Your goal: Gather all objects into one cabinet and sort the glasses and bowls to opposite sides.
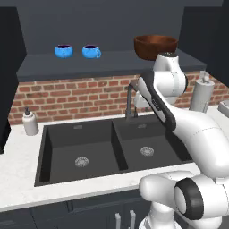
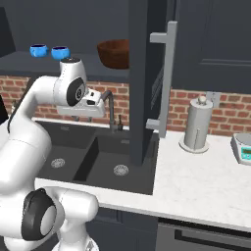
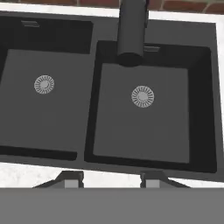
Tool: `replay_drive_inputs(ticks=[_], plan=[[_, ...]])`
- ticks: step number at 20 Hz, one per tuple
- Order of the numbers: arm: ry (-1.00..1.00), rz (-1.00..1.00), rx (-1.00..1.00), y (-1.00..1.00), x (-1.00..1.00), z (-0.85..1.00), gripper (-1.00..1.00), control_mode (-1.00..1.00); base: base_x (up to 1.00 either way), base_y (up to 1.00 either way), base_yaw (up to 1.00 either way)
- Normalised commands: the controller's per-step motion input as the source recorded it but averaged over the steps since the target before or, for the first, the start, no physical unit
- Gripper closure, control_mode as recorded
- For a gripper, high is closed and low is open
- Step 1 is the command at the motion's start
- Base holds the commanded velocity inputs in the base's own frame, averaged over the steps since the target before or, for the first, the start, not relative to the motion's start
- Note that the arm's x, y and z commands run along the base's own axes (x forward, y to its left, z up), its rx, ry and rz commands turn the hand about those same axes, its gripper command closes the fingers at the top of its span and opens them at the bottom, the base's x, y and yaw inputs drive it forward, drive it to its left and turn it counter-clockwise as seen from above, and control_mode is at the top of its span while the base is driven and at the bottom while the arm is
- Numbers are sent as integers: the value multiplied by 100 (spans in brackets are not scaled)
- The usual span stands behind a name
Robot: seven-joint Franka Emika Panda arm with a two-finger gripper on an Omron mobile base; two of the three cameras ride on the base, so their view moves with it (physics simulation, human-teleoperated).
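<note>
Two bright-blue cups stand side by side on the dark inner shelf of the slate-grey cabinet. The brown wooden bowl sits farther right on the same shelf. In the right base view the cups and the bowl lie left of the open cabinet door with its silver bar handle. My gripper is open and holds nothing, pointing down over the double sink. The tumblers and the mug are out of view.
A dark faucet rises behind the sink, close to my hand. A soap dispenser stands on the left counter. A paper-towel holder and a small scale stand on the right counter.
</note>
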Motion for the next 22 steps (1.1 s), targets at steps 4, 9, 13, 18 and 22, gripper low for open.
replay_drive_inputs(ticks=[4,9,13,18,22], plan=[[0,0,0,0,0,0,-100,100,-32,-5,1],[0,0,0,0,0,0,-100,100,-100,-21,7],[0,0,0,0,0,0,-100,100,-100,-17,5],[0,0,0,0,0,0,-100,100,-98,-13,5],[0,0,0,0,0,0,-100,100,-84,-2,5]])
